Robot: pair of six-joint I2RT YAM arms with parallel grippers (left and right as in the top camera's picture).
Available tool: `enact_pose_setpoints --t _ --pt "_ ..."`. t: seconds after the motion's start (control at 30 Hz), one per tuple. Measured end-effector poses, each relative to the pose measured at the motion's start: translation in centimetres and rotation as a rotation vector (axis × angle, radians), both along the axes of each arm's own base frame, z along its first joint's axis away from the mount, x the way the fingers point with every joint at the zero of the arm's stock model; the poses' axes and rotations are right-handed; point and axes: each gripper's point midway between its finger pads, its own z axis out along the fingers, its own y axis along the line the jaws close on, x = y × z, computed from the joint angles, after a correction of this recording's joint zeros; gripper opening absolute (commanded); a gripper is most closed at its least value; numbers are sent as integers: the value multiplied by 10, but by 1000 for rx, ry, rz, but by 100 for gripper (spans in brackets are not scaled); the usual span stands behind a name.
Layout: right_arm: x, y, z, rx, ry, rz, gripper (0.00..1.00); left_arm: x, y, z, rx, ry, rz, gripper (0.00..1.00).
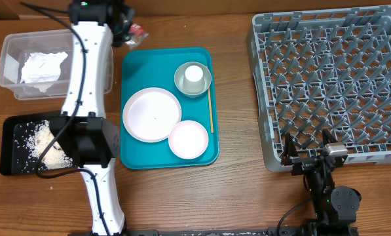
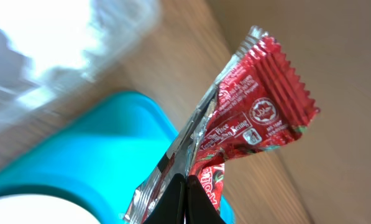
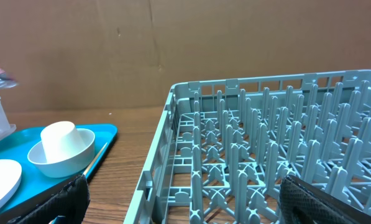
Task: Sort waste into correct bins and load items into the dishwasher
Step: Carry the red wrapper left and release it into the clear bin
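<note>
One red sachet [image 2: 260,112] pinched by left gripper [image 2: 184,199], sticking up past fingertips, teal tray [image 2: 110,124] beside, right gripper [image 3: 182,199] spread wide, grey dish rack [image 3: 266,124] ahead.

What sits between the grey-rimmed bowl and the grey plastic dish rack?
Overhead view: a thin wooden stick on the teal rectangular tray, then bare wooden table.

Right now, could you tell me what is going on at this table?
The left gripper pinches a red sachet, held up near the teal tray and the clear tub. The right gripper sits open and empty at the dish rack. The large plate, small plate, bowl and cup are on the teal tray; the rack holds no dishes.
</note>
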Motion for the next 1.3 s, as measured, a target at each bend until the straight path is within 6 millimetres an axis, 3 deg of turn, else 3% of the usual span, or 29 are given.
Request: enact_pose_setpoints --t 0.13,0.37,0.43,0.57,0.67,0.83,1.1,1.2,1.3 --pt "0 0 0 0 0 0 100 -6 53 0 59 14 101 4" --pt "0 0 0 0 0 0 100 -14 129 5 113 -4 237 9" --pt "0 0 0 0 0 0 100 -19 148 5 126 2 263 23" --pt "0 0 0 0 0 0 100 -31 177 4 139 23 308 84" --pt "0 0 0 0 0 -1 100 -40 191 2 148 45 327 91" --pt "0 0 0 0 0 0 100 -51 194 -7 156 109 297 92" --pt "0 0 0 0 0 0 100 -55 172 -14 66 145 194 95" --pt "0 0 0 0 0 0 100 -57 159 1 37 117 111 95" --pt "0 0 0 0 0 0 100 -71 142 34 21 80 18 94"
